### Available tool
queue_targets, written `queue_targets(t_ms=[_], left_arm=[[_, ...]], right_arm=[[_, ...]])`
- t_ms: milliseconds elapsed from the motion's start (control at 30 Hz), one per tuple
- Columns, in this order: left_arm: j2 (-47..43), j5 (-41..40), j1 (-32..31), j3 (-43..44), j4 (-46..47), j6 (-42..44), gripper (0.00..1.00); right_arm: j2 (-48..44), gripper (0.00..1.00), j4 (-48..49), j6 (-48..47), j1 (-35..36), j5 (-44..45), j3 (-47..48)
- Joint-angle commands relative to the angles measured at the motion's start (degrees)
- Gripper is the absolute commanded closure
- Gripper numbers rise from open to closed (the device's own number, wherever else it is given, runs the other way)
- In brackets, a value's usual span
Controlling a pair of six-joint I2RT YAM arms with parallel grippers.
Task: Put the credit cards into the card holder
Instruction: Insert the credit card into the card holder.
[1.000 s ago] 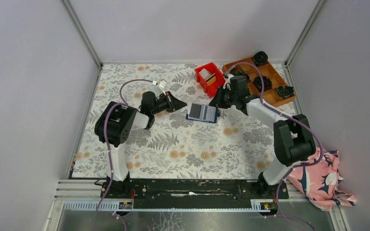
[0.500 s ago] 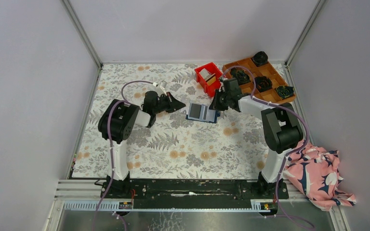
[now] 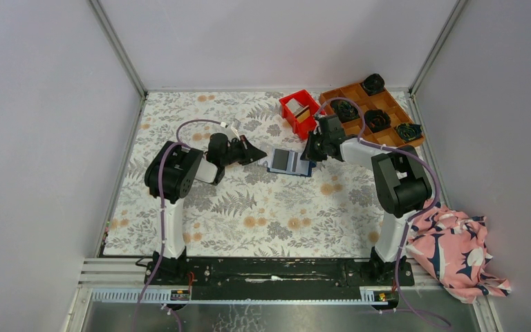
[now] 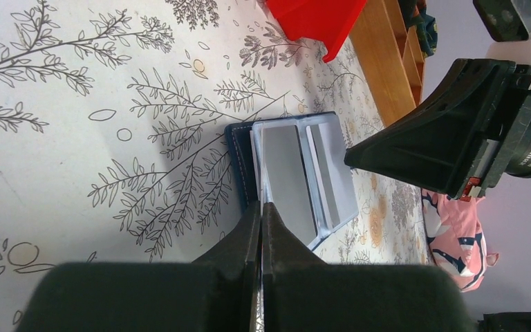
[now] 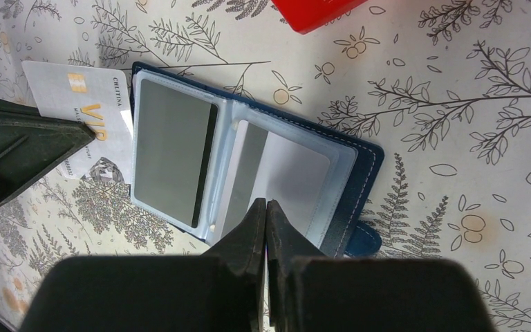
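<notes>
Currently the white credit card (image 5: pixel 76 114) is held in the left gripper, tilted up off the surface (image 5: pixel 456 138), touching the open card holder (image 5: pixel 349 173) on its left outer edge, with its long axis parallel to that edge. The left gripper (image 4: pixel 261 211) is closed and sits nearer, at the card's outer side. The right gripper (image 5: pixel 266 207), also closed, points at the holder's right pocket.

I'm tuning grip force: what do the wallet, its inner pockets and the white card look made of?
The wallet: navy leather or imitation, matte, pale stitching along the edge. Its pockets: clear glossy plastic film; a grey card shows through. The white card: probably stiff smooth plastic, with gold print.
</notes>
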Motion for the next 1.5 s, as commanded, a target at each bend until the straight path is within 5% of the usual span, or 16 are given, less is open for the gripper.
queue_targets(t_ms=[0,1467], left_arm=[[0.9,-0.4,-0.1,1.1,3.8,-0.9,1.00],[-3.2,0.1,0.4,-1.8,6.2,-5.2,1.00]], right_arm=[[0.5,0.98,0.5,-0.7,0.5,1.3,2.1],[2.0,0.98,-0.2,-0.7,0.5,1.2,2.3]])
